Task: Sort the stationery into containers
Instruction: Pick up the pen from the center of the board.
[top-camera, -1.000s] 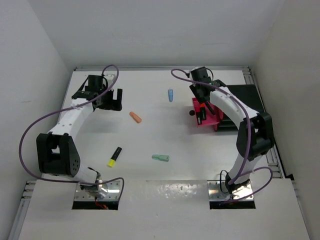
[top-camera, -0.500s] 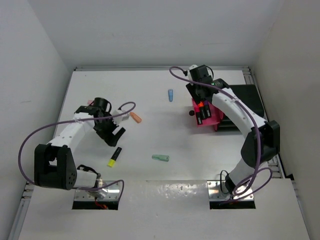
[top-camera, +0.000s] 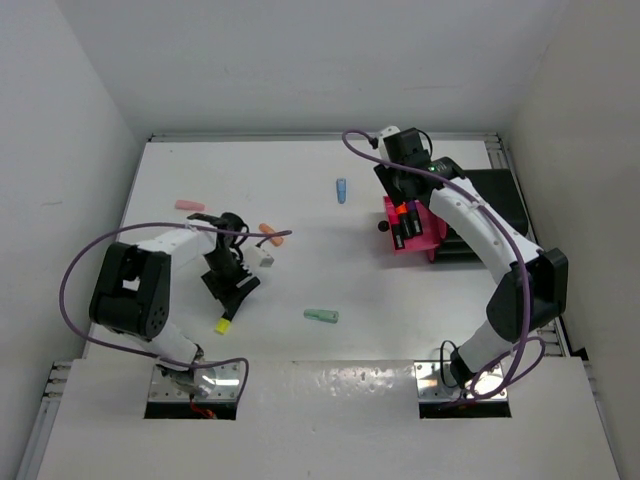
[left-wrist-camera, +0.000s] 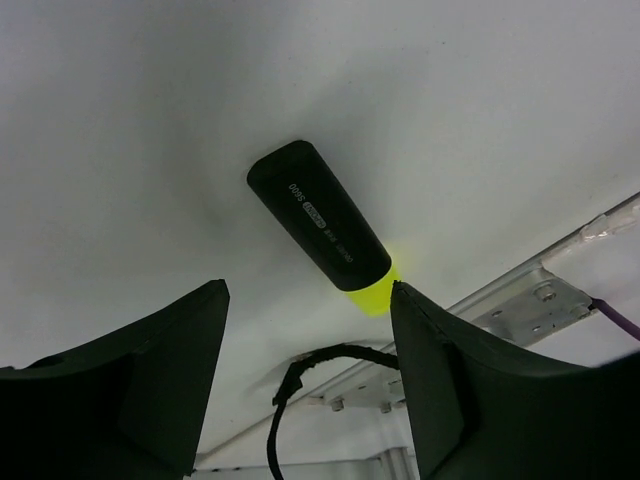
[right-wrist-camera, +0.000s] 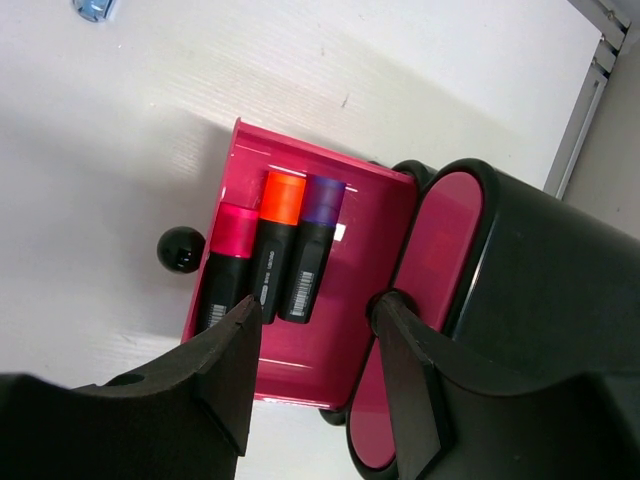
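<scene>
A black highlighter with a yellow tip (left-wrist-camera: 318, 228) lies on the white table, its yellow end (top-camera: 222, 324) showing near the left arm. My left gripper (left-wrist-camera: 308, 295) (top-camera: 232, 288) hovers low over it, open, the black body just below the fingers and nothing gripped between them. A magenta drawer (right-wrist-camera: 330, 360) (top-camera: 432, 238) is pulled out of the black box (right-wrist-camera: 540, 300) (top-camera: 495, 205). In it lie pink (right-wrist-camera: 225, 265), orange (right-wrist-camera: 275, 240) and purple (right-wrist-camera: 312, 245) highlighters side by side. My right gripper (right-wrist-camera: 318, 305) (top-camera: 404, 192) hangs open above the drawer, holding nothing.
Loose pieces lie on the table: pink (top-camera: 189, 205) at back left, orange (top-camera: 270, 235) beside the left arm, blue (top-camera: 341, 190) (right-wrist-camera: 95, 8) at the back middle, mint (top-camera: 321, 316) near the front. The drawer's black knob (right-wrist-camera: 181, 248) sticks out leftward. Purple cables loop around both arms.
My left arm swung from the back left toward the front and came down over the yellow highlighter, jaws narrowing. The right gripper opened wider and rose slightly above the drawer.
</scene>
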